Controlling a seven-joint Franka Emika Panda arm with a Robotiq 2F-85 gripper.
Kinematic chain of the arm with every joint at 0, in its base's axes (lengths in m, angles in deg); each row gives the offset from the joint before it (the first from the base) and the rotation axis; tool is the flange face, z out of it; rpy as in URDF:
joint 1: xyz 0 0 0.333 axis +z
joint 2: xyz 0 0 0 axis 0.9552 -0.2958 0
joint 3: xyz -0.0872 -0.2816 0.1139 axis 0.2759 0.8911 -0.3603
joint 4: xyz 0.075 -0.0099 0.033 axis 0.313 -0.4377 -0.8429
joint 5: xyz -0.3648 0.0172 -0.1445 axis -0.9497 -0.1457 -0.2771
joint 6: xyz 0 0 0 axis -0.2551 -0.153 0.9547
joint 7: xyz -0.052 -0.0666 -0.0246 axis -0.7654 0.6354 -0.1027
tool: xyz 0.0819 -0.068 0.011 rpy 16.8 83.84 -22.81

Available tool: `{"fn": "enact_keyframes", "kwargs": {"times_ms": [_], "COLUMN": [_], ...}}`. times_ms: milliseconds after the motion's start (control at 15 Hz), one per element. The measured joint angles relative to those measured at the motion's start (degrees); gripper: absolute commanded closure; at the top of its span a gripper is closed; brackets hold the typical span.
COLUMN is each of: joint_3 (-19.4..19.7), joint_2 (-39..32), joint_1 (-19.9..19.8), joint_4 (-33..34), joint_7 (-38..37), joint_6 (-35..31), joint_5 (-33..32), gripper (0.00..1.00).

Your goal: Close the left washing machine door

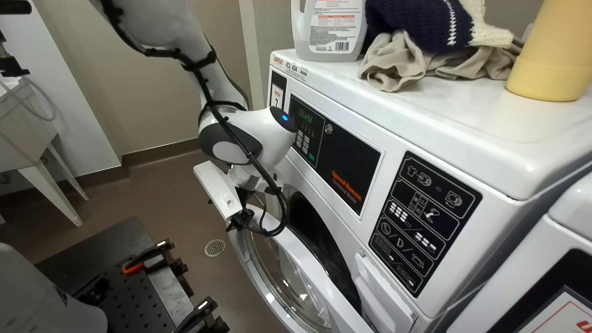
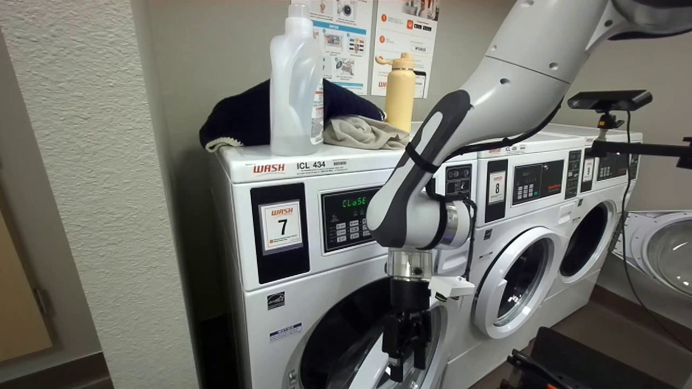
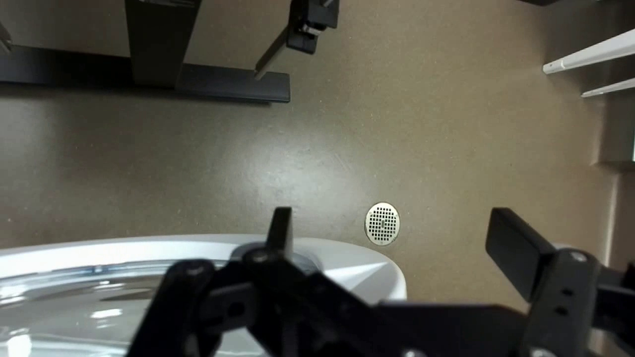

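Note:
The left washing machine (image 1: 402,127), white with a dark control panel, also shows in an exterior view (image 2: 335,270); its display reads CLOSE. Its round door (image 1: 289,277) stands open, with a white outer rim and clear glass. Part of the door (image 2: 372,359) shows behind my gripper (image 2: 408,364), which points down in front of the opening. In the wrist view my gripper (image 3: 397,238) is open, fingers wide apart with nothing between the tips. The left finger overlaps the door rim (image 3: 352,258); the right finger is over the floor. I cannot tell whether they touch.
On the machine stand a detergent bottle (image 1: 330,30), crumpled cloths (image 1: 397,60) and a yellow bottle (image 1: 552,55). A detergent drawer (image 1: 384,296) is beside the opening. The robot's base cart (image 1: 125,286) is in front. More washers (image 2: 519,286) line the wall.

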Motion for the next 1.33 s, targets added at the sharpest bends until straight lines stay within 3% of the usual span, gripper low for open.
{"fn": "enact_keyframes", "kwargs": {"times_ms": [467, 800, 1133, 1333], "joint_3": [0.0, -0.5, -2.7, -4.2], "joint_2": [-4.7, -8.7, -12.3, -13.6], "joint_1": [-3.1, -3.4, -4.0, -4.2], "joint_4": [1.4, 4.3, 5.8, 5.8], "joint_7": [-3.3, -3.1, -2.9, -3.1], "joint_6": [0.4, -3.9, -14.7, -24.3], "joint_5": [-0.1, -0.2, -1.1, -3.5], "gripper": [0.0, 0.0, 0.0, 0.0]}}
